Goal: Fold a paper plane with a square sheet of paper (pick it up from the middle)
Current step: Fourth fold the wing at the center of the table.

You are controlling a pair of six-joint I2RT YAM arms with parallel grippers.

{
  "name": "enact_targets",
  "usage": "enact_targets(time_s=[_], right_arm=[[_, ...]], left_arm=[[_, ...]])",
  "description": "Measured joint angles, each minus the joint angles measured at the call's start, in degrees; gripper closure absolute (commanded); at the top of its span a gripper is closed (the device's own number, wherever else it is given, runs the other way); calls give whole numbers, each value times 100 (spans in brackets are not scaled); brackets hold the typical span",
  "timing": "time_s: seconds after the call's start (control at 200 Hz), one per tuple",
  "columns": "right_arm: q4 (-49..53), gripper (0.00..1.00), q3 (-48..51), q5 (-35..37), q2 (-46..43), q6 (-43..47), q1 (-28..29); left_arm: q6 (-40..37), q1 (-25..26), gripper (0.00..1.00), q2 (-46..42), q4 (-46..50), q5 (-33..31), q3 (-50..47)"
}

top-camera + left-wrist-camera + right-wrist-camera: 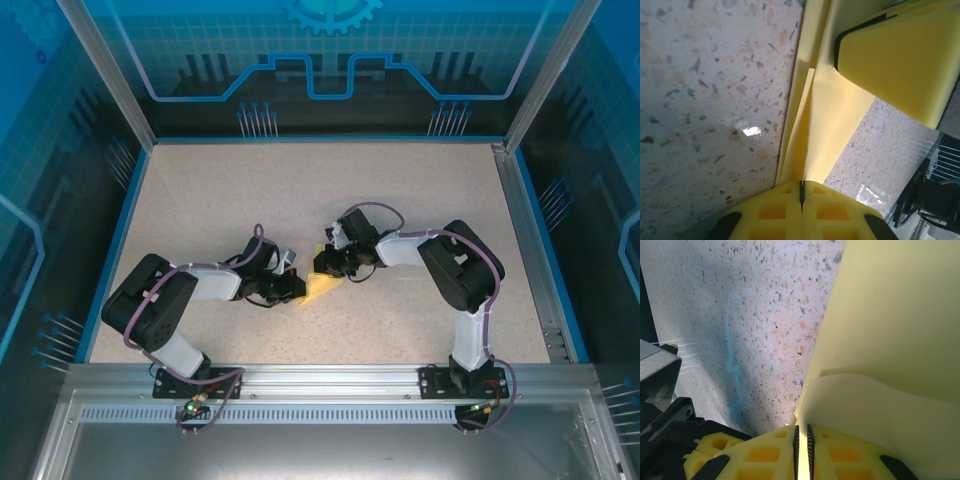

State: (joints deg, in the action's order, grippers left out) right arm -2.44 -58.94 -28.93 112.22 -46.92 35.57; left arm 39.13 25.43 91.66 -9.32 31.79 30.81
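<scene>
Paper (322,289) clamped at one edge by left pincer (294,288), right pincer (328,266) part open at the paper; open table (300,190) all around.

Beige speckled stone-look tabletop (300,190) lies flat right under the fingers (835,210) and spreads well past them on every side. A thin blue edging strip (120,240) frames it. A silver aluminium rail (330,378) runs behind the fingers at the near edge, and see-through blue wall panels with circuit-line print (330,50) stand far ahead of them.
</scene>
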Motion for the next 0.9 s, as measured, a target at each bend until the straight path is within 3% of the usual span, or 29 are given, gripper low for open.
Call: enact_targets(time_s=[0.225, 0.485, 0.9], right_arm=[[33, 85, -61, -33, 98, 46, -11], [70, 85, -70, -20, 105, 46, -15], [72, 85, -72, -26, 105, 85, -15]], left_arm=[[-2, 0, 95, 0, -7, 0, -17], [20, -4, 83, -151, 20, -2, -31], [-11, -11, 90, -328, 271, 0, -44]])
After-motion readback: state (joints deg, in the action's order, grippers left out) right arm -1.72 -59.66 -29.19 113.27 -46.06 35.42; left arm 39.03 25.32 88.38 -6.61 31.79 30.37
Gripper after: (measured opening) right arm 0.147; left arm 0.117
